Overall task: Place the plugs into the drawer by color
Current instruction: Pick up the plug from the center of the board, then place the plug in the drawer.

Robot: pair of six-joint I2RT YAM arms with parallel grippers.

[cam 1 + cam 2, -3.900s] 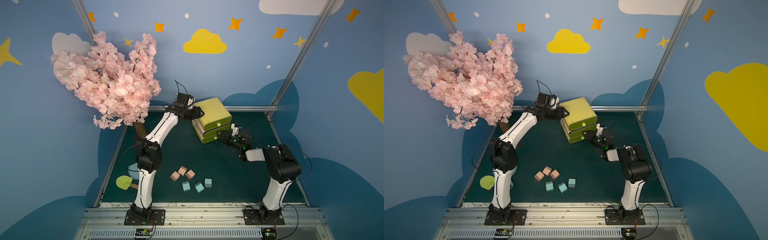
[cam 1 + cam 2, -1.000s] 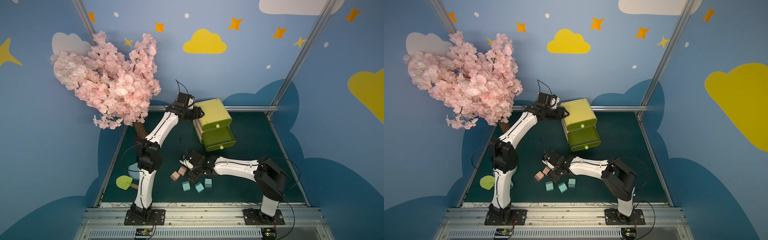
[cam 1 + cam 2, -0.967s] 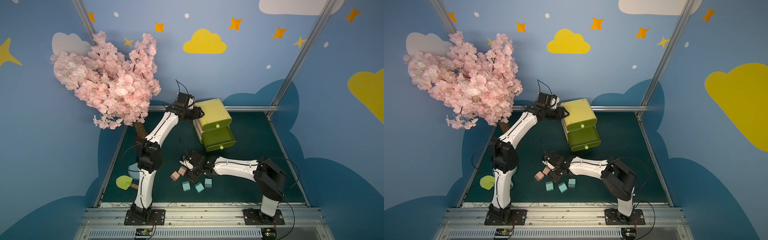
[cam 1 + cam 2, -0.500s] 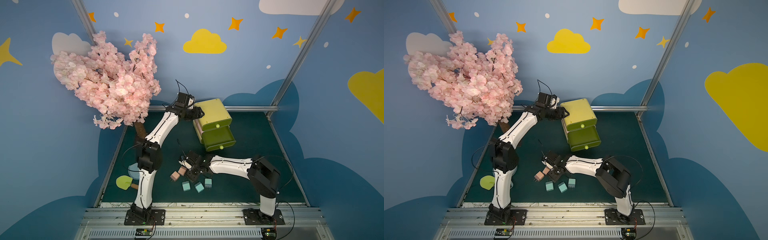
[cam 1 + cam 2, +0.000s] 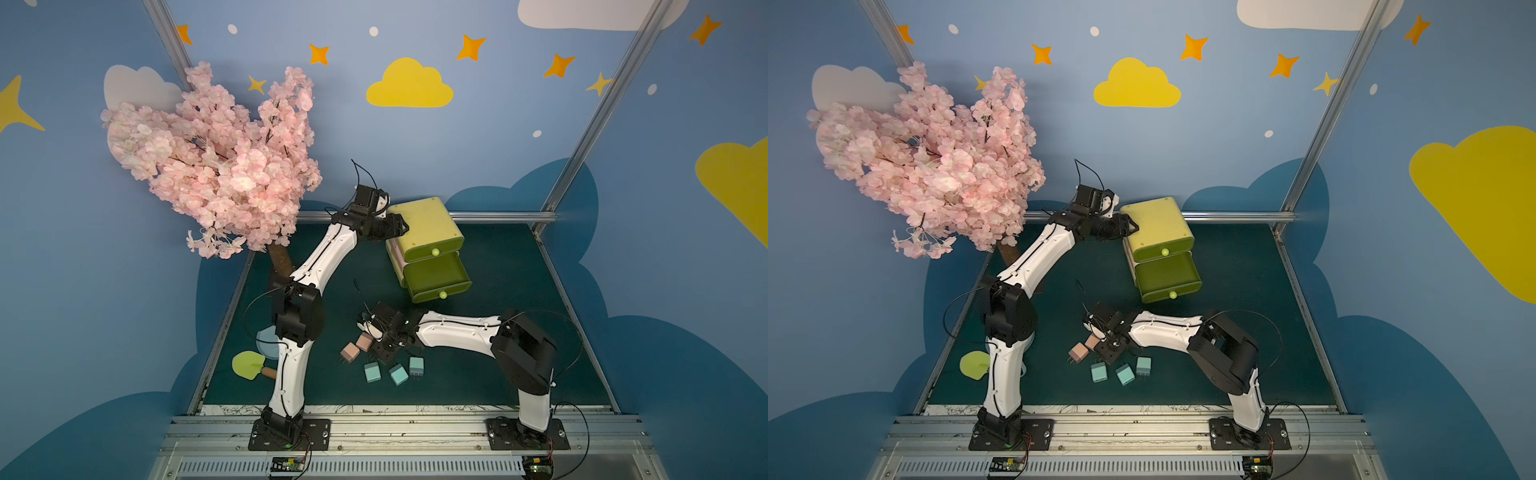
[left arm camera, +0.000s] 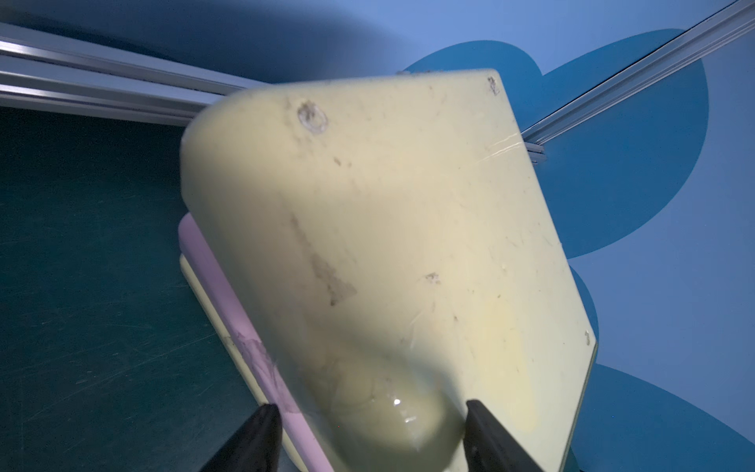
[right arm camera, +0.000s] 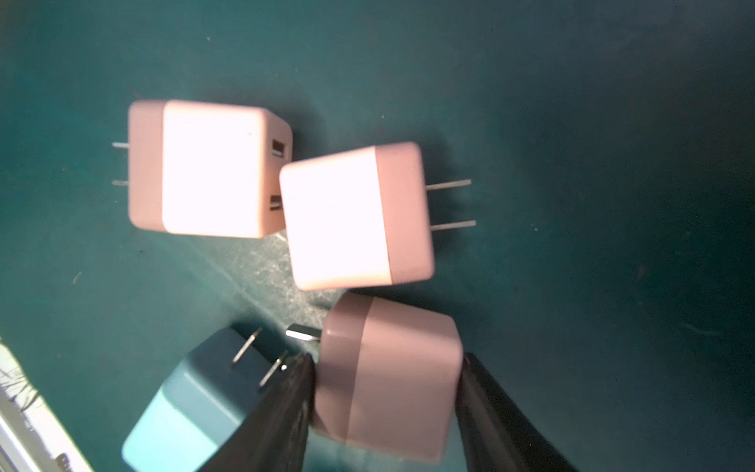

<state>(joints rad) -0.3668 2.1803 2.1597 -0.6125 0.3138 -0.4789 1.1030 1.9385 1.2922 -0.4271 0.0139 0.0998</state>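
Note:
The yellow-green drawer (image 5: 428, 226) cabinet stands at the back of the mat, with a lower drawer (image 5: 438, 278) pulled out. My left gripper (image 5: 397, 226) is shut on the cabinet's rounded rear corner (image 6: 392, 421). My right gripper (image 7: 386, 361) is down among the plugs and shut on a peach-pink plug (image 7: 388, 376), which is hidden under it in both top views. Two more pink plugs (image 7: 208, 167) (image 7: 355, 216) lie on the mat just beyond it. Three light blue plugs (image 5: 372, 371) (image 5: 399, 374) (image 5: 416, 365) lie nearer the front edge, and one of them (image 7: 192, 400) is right beside a finger.
A pink blossom tree (image 5: 216, 166) overhangs the back left corner. A yellow-green toy shovel (image 5: 249, 365) and a pale blue dish (image 5: 266, 338) lie by the left arm's base. Metal rails (image 5: 498, 216) border the dark green mat (image 5: 498, 291).
The right arm left the pulled-out drawer and came down over the plugs. In the last second its jaws narrowed onto the pink plug. The left arm has not moved.

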